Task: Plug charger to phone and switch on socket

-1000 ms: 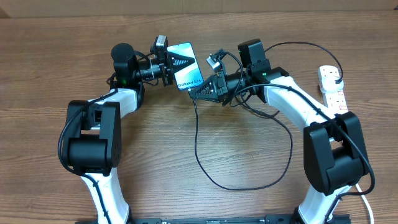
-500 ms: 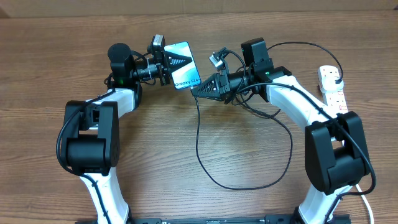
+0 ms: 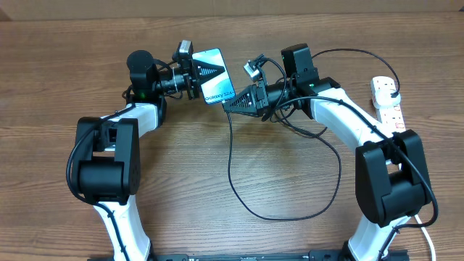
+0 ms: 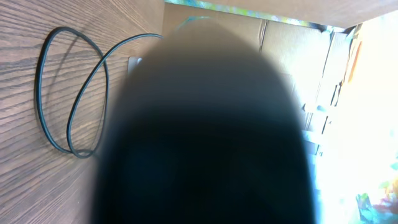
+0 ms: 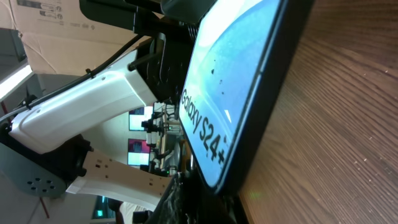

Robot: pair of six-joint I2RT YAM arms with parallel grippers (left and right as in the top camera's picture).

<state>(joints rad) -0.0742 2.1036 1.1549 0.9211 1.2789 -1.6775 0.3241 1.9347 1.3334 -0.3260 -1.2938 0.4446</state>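
Your left gripper (image 3: 212, 72) is clamped on the phone (image 3: 221, 90), holding it tilted, screen up. Your right gripper (image 3: 228, 107) pinches the charger (image 3: 230, 167) right at the phone's lower edge (whether the tip is seated, you cannot tell). Its cable loops across the table (image 3: 181, 203). The socket (image 3: 391, 112) lies far right.

The left arm (image 3: 134, 116) and the right arm (image 3: 348, 119) bend inward from their bases, forearms level and wrists aimed at each other. The left gripper (image 3: 206, 75) points right, jaws pressed closed. The right gripper (image 3: 232, 106) points left, jaws closed too, just beside the left one
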